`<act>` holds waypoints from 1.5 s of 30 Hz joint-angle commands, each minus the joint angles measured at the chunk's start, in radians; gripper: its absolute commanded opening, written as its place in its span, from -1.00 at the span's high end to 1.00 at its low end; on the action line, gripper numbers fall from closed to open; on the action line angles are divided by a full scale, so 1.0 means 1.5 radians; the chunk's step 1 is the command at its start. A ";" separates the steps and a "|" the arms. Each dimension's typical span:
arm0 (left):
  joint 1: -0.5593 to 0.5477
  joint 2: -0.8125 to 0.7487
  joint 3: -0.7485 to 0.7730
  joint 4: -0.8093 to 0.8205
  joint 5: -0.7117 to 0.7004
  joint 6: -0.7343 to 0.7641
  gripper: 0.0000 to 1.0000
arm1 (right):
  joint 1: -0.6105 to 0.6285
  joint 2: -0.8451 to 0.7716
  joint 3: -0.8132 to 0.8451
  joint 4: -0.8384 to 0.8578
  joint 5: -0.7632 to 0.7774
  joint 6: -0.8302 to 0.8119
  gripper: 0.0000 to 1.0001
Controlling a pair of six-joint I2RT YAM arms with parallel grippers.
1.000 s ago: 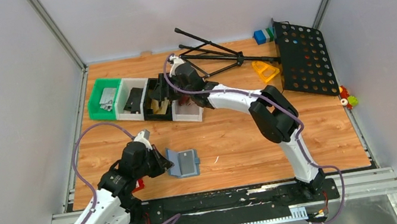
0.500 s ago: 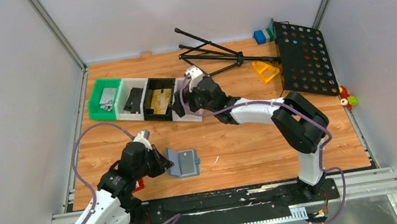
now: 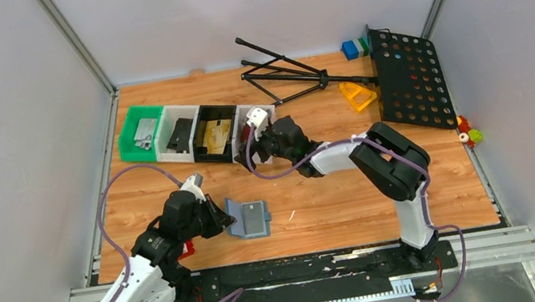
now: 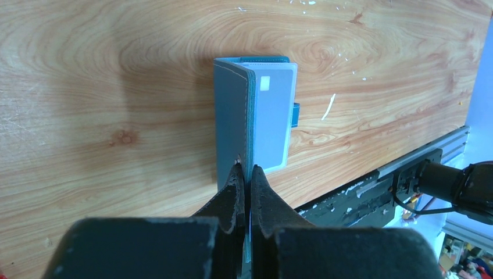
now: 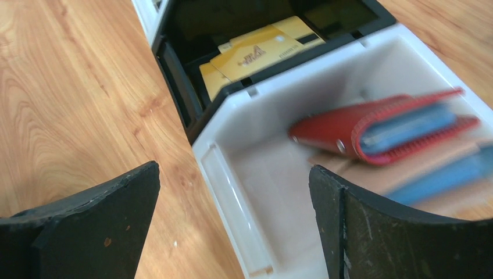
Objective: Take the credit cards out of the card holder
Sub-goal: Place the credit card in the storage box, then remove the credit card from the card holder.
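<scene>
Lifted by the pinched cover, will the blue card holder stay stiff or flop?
Probably floppy: the card holder looks soft and stitched, and the left gripper pinches only one cover's edge, so the other half would likely sag. The exposed grey card looks smooth and might slide out.

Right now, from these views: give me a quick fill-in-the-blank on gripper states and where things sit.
1. The left gripper is ___ on the card holder cover.
2. The right gripper is ___ above the white bin holding the red wallet.
3. The gold cards lie in a bin coloured ___.
Missing words: shut; open; black.
</scene>
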 commanded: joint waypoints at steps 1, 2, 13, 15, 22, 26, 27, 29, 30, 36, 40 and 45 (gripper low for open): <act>0.003 0.005 0.020 0.031 0.009 0.011 1.00 | -0.014 0.070 0.059 -0.044 -0.069 0.005 -1.00; 0.003 0.007 0.022 0.030 0.010 0.012 1.00 | -0.013 0.076 0.063 -0.047 -0.060 0.005 -1.00; 0.003 0.008 0.025 0.030 0.015 0.015 1.00 | 0.057 -0.025 -0.147 0.207 0.088 -0.075 -1.00; 0.003 0.007 0.026 0.034 0.021 0.014 1.00 | 0.061 -0.059 -0.172 0.202 0.083 -0.057 -1.00; 0.003 -0.001 0.027 0.039 0.032 0.010 1.00 | 0.075 -0.230 -0.269 0.181 0.101 -0.009 -1.00; 0.003 -0.005 0.029 0.040 0.034 0.010 1.00 | 0.075 -0.339 -0.310 0.095 0.110 0.005 -1.00; 0.004 -0.005 0.028 0.040 0.036 0.011 1.00 | 0.075 -0.360 -0.319 0.075 0.114 0.005 -1.00; 0.003 -0.007 0.030 0.047 0.042 0.011 1.00 | 0.075 -0.409 -0.342 0.049 0.116 0.005 -1.00; 0.003 -0.009 0.031 0.052 0.049 0.011 1.00 | 0.076 -0.433 -0.355 0.040 0.139 0.005 -1.00; 0.004 -0.025 0.035 0.105 0.105 0.003 1.00 | 0.075 -0.543 -0.345 -0.179 0.182 0.129 -1.00; 0.003 -0.031 0.029 0.152 0.145 -0.020 1.00 | 0.076 -0.590 -0.346 -0.290 0.131 0.214 -1.00; 0.003 -0.031 0.019 0.206 0.179 -0.047 1.00 | 0.075 -0.685 -0.409 -0.356 0.156 0.328 -1.00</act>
